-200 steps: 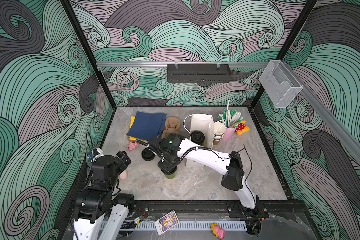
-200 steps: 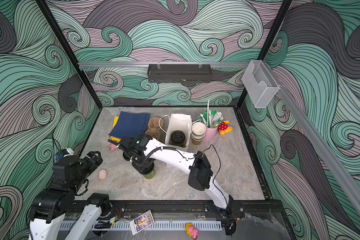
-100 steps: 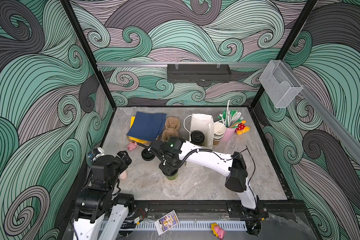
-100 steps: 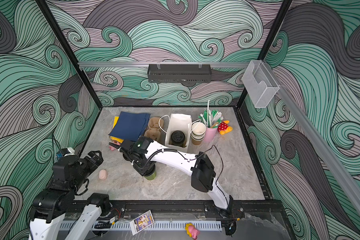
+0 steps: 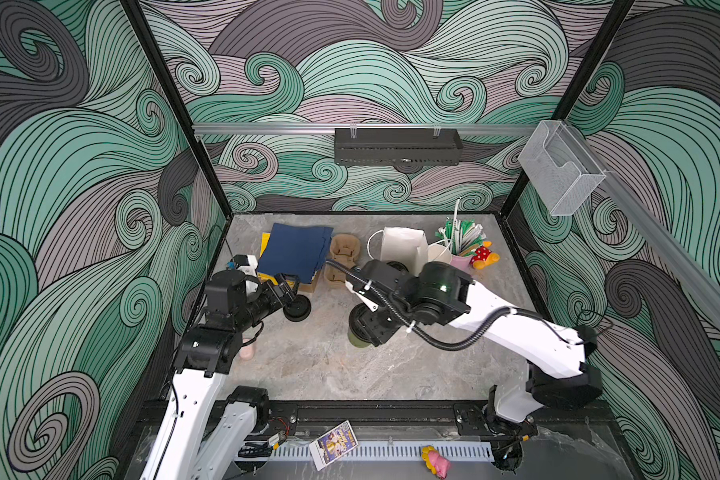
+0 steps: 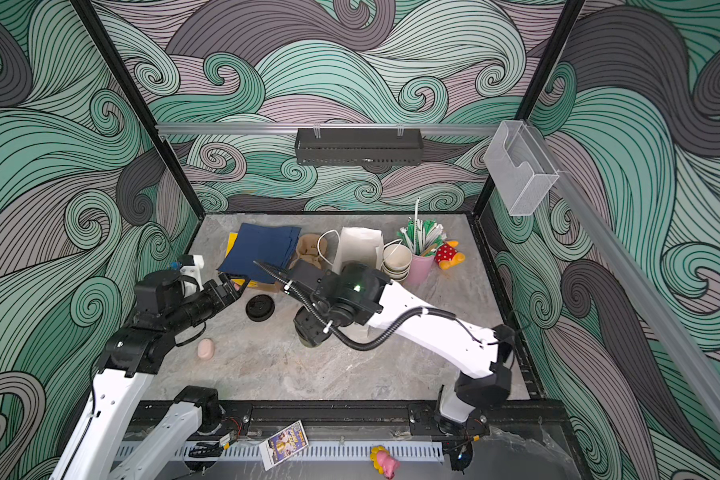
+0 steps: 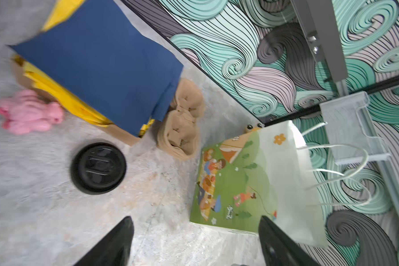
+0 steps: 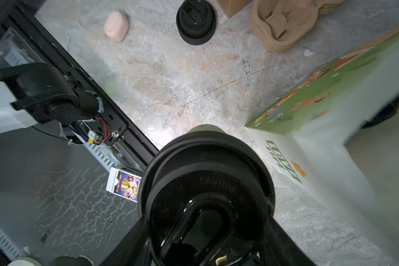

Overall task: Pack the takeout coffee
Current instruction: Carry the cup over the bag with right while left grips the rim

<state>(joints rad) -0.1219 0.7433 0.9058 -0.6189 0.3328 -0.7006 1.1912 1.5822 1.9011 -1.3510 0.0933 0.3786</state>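
- One green-patterned paper cup (image 5: 357, 340), capped by a round black plastic lid (image 8: 205, 184), clenched in my right claw (image 8: 207, 235), just beside the white paper bag (image 6: 360, 249).
- One stack of cream-white cups (image 6: 396, 259); number unclear.
- One loose black lid (image 7: 98, 167) on the grey table (image 5: 329, 365).
- My left claw (image 7: 195, 221): spread, empty; it has advanced towards that lid since a second ago.

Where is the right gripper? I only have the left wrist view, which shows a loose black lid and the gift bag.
Observer: The right gripper is shut on a lidded cup, close by the gift bag.
Operator: Any cups without lids?
Observer: Yes, a stack of empty cups stands beside the pink straw cup, right of the bag in a top view.
Operator: Anything lying near my arm?
Observer: A small pink oval object lies on the table beside the left arm.
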